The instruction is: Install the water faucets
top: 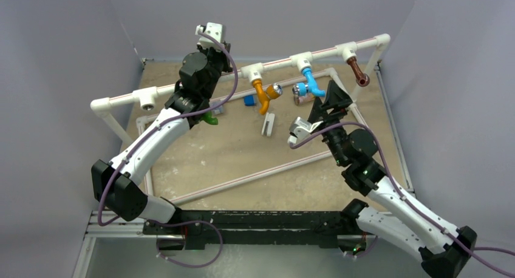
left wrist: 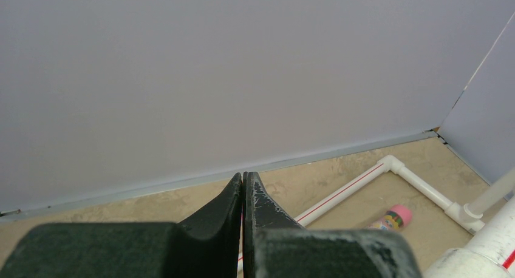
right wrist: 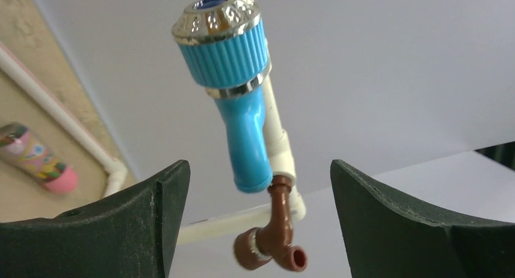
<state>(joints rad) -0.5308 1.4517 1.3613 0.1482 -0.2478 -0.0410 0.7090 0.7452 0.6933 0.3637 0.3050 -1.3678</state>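
Note:
A white pipe rail (top: 200, 84) crosses the back of the table. An orange faucet (top: 262, 96), a blue faucet (top: 311, 82) and a brown faucet (top: 358, 73) hang from its tees. A green faucet (top: 210, 117) lies low beside the left arm, partly hidden. My left gripper (left wrist: 244, 176) is shut and empty, raised by the rail (top: 225, 61) and pointing at the back wall. My right gripper (top: 331, 99) is open and empty, just in front of the blue faucet (right wrist: 238, 108). In the right wrist view the right gripper (right wrist: 260, 187) frames the brown faucet (right wrist: 274, 235) farther off.
The rail's leftmost tee (top: 147, 99) has an open socket. A small blue cube (top: 249, 100), a white piece (top: 268, 125) and a multicoloured cylinder with a pink cap (top: 299, 94) lie on the tan floor. The cylinder (left wrist: 393, 218) lies inside a floor pipe frame (left wrist: 388, 166). Walls close in on three sides.

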